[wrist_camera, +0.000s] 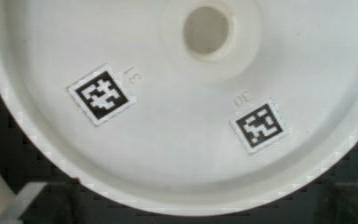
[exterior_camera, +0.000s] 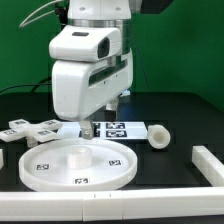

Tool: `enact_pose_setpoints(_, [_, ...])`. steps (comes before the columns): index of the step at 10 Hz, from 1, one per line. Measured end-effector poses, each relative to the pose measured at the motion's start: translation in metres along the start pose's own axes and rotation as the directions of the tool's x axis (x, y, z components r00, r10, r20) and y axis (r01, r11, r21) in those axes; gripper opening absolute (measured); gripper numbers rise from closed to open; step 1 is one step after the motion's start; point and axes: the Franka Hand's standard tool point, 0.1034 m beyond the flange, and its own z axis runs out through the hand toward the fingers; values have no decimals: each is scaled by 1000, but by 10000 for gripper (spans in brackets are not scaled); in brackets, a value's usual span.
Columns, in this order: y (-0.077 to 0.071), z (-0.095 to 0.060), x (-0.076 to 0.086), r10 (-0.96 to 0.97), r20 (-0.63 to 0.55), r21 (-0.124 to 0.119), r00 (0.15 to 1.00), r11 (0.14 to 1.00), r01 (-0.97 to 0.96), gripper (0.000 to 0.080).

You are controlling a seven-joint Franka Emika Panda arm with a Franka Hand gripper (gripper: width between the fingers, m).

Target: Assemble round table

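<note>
The large rimmed round disc (exterior_camera: 78, 163) lies flat at the front of the table, with a centre hole and square tags on it. It fills the wrist view (wrist_camera: 176, 100). My gripper (exterior_camera: 92, 128) hangs just above the disc's far edge. Its dark fingers stand wide apart with nothing between them. The cross-shaped four-armed piece (exterior_camera: 30, 128) lies at the exterior view's left, behind the disc. The short thick cylinder post (exterior_camera: 158, 135) lies on its side at the exterior view's right.
The marker board (exterior_camera: 122, 128) lies flat behind the disc, next to the gripper. A long white rail (exterior_camera: 210, 165) lies at the exterior view's right, and another runs along the front edge (exterior_camera: 110, 202). The table top is black.
</note>
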Motion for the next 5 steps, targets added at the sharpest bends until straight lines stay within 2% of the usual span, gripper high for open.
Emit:
enact_pose_setpoints(2, [1,4,-4,-8,-5,-8,1000,1000,8,650])
enact_pose_setpoints(3, [3,14,-17,1,-13,-25,1000,1000,-2,650])
enact_pose_setpoints(4, [1,23,-25,16,-16,-27,1000,999,-16,650])
enact_pose_setpoints(5, [0,26,-27,19,-20,-35,1000,999,-20,650])
